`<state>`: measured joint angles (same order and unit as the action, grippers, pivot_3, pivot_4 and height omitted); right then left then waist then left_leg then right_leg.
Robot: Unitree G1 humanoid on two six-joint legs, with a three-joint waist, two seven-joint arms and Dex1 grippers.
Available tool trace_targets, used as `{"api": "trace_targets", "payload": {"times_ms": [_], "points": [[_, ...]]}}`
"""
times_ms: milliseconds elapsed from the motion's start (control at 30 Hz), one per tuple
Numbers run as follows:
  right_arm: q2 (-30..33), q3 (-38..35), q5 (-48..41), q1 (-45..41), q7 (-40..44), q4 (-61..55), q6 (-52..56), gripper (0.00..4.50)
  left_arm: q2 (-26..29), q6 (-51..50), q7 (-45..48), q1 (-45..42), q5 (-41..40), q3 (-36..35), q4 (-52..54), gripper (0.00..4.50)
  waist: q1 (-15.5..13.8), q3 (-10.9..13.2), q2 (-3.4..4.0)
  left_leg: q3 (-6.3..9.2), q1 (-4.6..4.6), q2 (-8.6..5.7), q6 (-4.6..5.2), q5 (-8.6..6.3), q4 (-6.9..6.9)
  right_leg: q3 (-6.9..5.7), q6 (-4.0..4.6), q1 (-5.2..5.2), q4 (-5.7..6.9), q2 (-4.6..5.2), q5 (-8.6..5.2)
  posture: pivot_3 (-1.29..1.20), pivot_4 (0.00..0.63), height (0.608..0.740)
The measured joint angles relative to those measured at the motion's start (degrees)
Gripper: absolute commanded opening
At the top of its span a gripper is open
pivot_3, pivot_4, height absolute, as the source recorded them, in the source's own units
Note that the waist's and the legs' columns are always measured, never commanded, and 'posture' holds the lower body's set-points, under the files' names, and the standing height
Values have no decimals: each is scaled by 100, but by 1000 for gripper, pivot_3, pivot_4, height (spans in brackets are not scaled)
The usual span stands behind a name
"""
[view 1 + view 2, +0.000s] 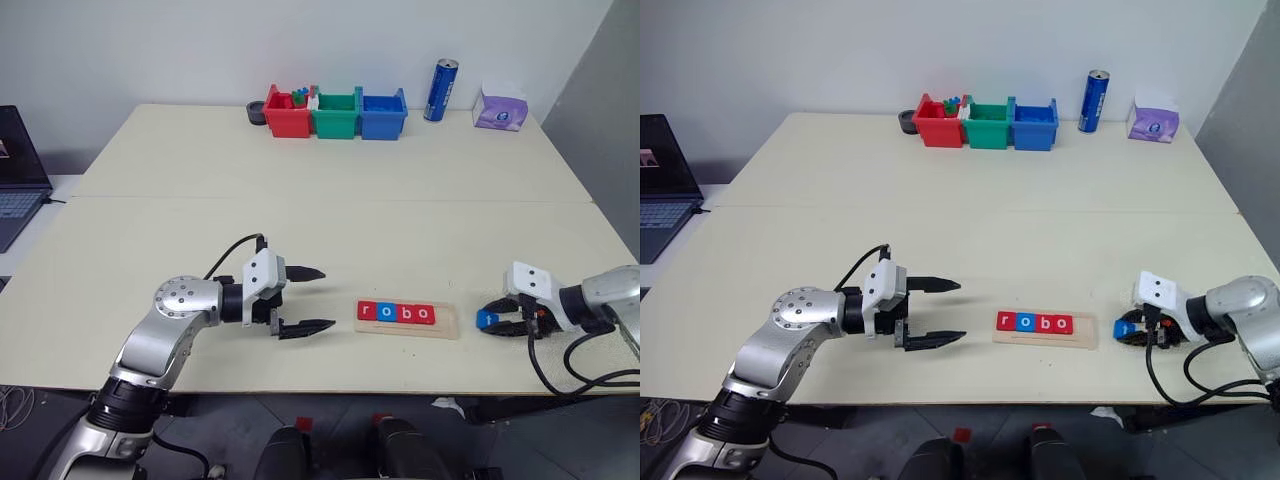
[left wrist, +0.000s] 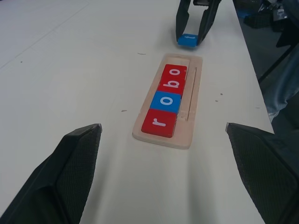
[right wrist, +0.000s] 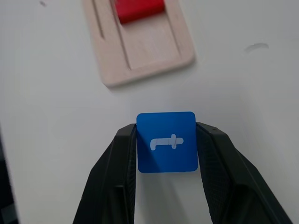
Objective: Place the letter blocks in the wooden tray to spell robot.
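Your right gripper [image 3: 167,154] has its two black fingers clamped on opposite edges of the last small flat blue square tile [image 3: 167,142], the one with the white letter t, and that tile looks to sit on or just above the pale tabletop [image 1: 300,230]. Just beyond those fingertips lies the rounded end of the long pale wooden tray [image 1: 447,322], and its nearest slot shows bare wood, so the place for the t is free. Further along the groove you have four tiles already seated edge to edge: a red o [image 2: 174,72] next to the empty slot, then a red b [image 2: 170,85], a blue o [image 2: 166,101] and a red r [image 2: 160,123]. So four of five letters are done; by my reading only carrying the t into that end slot is left. Past the tray's far end, your left gripper [image 1: 306,299] hangs with its fingers spread wide, holding nothing, pointing toward the r.
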<state>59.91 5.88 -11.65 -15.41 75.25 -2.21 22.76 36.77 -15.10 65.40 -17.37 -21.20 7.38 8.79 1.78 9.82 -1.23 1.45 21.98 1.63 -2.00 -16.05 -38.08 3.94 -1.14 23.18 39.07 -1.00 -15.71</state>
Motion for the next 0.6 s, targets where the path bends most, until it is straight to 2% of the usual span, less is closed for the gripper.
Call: {"api": "trace_targets", "payload": {"times_ms": [133, 233, 600], "points": [[-1, -243, -313, 249, -219, -1030, 499, 1451, -1, -145, -96, -2, -5, 1, 49, 4500, 1, 0, -1, 1, -1, -1, 0, 0, -2, -1, -7, -1, 0, 0, -3, 0, 150, 740], [-71, -174, -276, 241, -392, -1243, 562, 1451, -10, -236, -114, -25, -10, 12, 106, 4500, -1, 0, -2, -3, -1, -3, 0, 0, -3, -1, -8, -1, 0, 0, -4, 0, 150, 740], [-390, 480, 215, -374, -546, -816, 350, 1451, -15, -374, -115, -141, -18, 17, 216, 4500, 2, 1, -2, -5, 0, -2, 0, 0, -2, -3, -1, 0, -2, 0, 0, 0, 150, 740]]}}
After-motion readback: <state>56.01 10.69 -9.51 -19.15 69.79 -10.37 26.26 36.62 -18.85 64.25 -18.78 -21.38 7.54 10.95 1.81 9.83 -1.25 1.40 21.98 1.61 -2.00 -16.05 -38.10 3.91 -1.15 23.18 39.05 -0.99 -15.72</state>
